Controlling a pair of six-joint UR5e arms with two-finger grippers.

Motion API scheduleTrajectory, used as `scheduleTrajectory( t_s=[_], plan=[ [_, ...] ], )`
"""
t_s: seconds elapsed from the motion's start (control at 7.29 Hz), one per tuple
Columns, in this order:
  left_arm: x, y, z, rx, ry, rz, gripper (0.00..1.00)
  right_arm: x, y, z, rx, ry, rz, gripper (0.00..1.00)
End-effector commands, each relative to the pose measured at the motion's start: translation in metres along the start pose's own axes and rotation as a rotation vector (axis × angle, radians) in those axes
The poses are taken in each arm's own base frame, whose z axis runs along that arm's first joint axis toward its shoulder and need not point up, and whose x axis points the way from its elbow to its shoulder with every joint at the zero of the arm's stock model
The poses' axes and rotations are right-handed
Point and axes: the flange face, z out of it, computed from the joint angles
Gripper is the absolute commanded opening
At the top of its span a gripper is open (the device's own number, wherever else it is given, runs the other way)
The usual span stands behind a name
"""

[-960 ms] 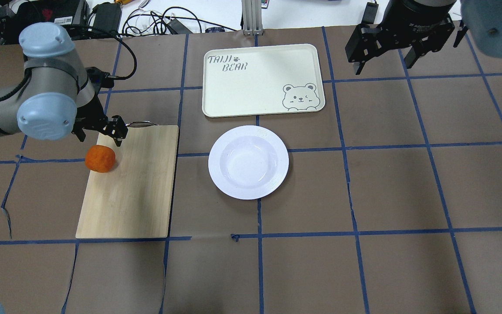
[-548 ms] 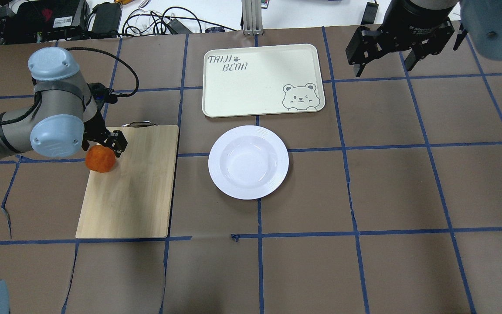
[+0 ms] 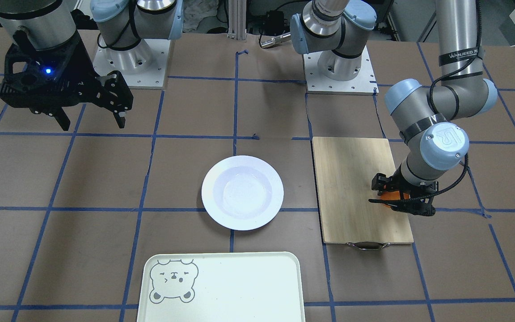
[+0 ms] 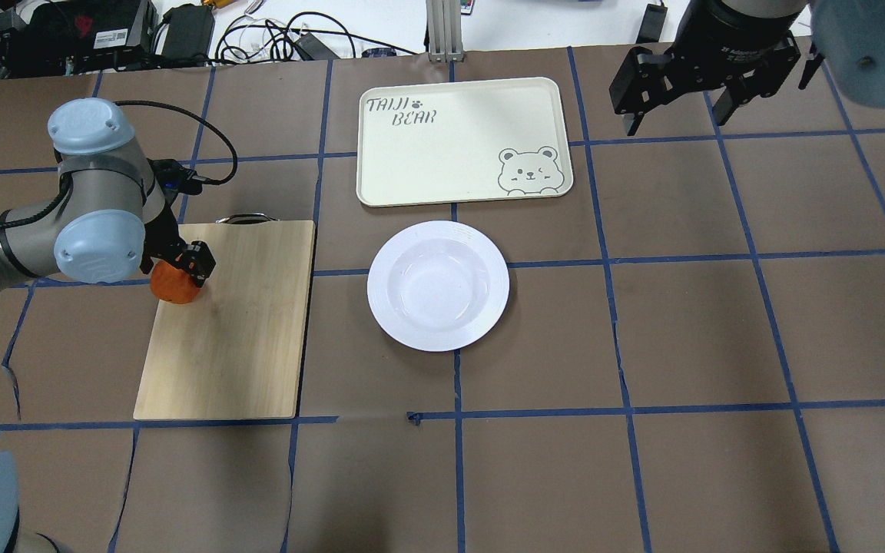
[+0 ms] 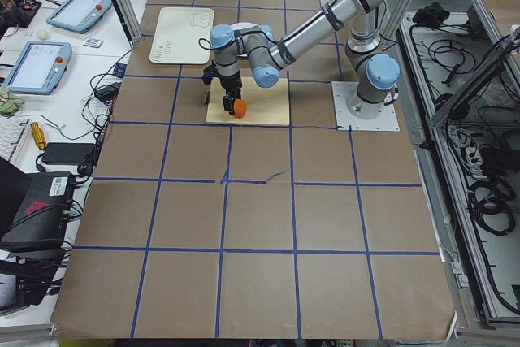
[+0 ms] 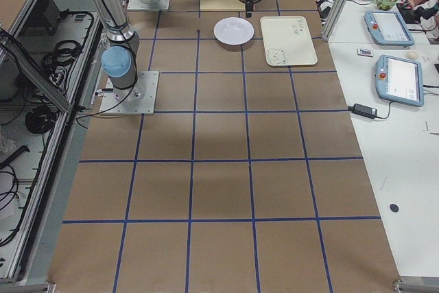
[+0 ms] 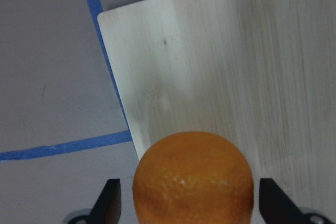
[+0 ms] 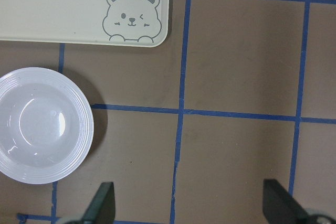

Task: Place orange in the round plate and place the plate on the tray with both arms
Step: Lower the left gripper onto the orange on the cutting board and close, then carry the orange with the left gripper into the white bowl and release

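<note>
The orange (image 4: pixel 172 290) sits on the left edge of a bamboo cutting board (image 4: pixel 235 338). My left gripper (image 4: pixel 181 270) is lowered over it and open. In the left wrist view the orange (image 7: pixel 193 177) lies between the two fingers (image 7: pixel 111 203) with a thin gap on each side. The white round plate (image 4: pixel 382 311) stands empty at the table's middle. Just beyond it lies the cream tray (image 4: pixel 450 153) with its bear print. My right gripper (image 4: pixel 677 115) hangs open high over the far right, holding nothing.
The cutting board's metal handle (image 4: pixel 243 218) points toward the far side. Blue tape lines grid the brown table top. Cables and boxes (image 4: pixel 104 31) lie beyond the far edge. Both arm bases (image 3: pixel 338 67) stand at the robot's side of the table.
My left gripper has come down and toward the orange, from beside and above it to straddling it. The right gripper has hardly moved. Orange, plate and tray stay put.
</note>
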Motion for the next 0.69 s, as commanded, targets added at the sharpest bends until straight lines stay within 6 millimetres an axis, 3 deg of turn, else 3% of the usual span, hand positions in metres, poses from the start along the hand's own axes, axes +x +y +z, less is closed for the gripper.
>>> scheduleTrajectory(
  t_s=[0.0, 0.14, 0.41, 0.55],
  plan=[
    [-0.001, 0.000, 0.001, 0.006, 0.005, -0.008, 0.31, 0.000, 0.000, 0.000, 0.000, 0.000, 0.001, 1.00],
    [0.001, -0.004, -0.008, 0.041, 0.034, -0.033, 0.23, 0.000, 0.000, 0.000, 0.000, 0.000, -0.001, 1.00],
    [0.024, -0.028, -0.040, 0.100, 0.103, -0.205, 0.24, 0.000, 0.000, 0.000, 0.000, 0.002, 0.001, 1.00],
    [0.071, -0.038, -0.062, 0.106, 0.102, -0.236, 0.24, 0.000, 0.000, 0.000, 0.000, 0.002, -0.001, 1.00]
  ],
)
